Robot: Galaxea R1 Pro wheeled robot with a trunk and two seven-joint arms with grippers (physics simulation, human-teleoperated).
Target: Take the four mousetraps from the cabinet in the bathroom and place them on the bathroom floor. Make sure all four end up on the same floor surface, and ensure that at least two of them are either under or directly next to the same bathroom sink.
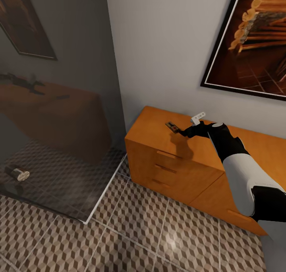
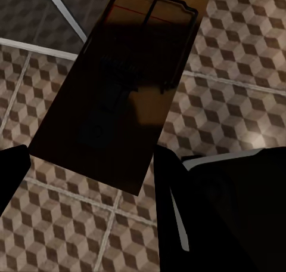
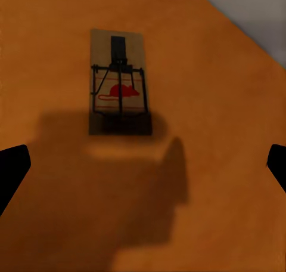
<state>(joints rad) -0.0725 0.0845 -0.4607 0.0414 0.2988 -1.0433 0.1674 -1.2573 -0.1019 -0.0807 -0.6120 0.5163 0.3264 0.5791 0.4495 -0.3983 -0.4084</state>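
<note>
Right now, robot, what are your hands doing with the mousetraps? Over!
Right gripper open, hovering over a mousetrap on the cabinet top. Left gripper shut on another mousetrap, above the bathroom floor. Nothing in the way.

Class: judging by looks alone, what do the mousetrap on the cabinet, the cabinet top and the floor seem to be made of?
Mousetrap: seemingly a pale wooden board with dark metal wire and a red mouse print. Cabinet top: smooth, matte orange wood, or perhaps veneer. Bathroom floor: glossy cube-patterned tiles with pale grout, given the light glare.
</note>
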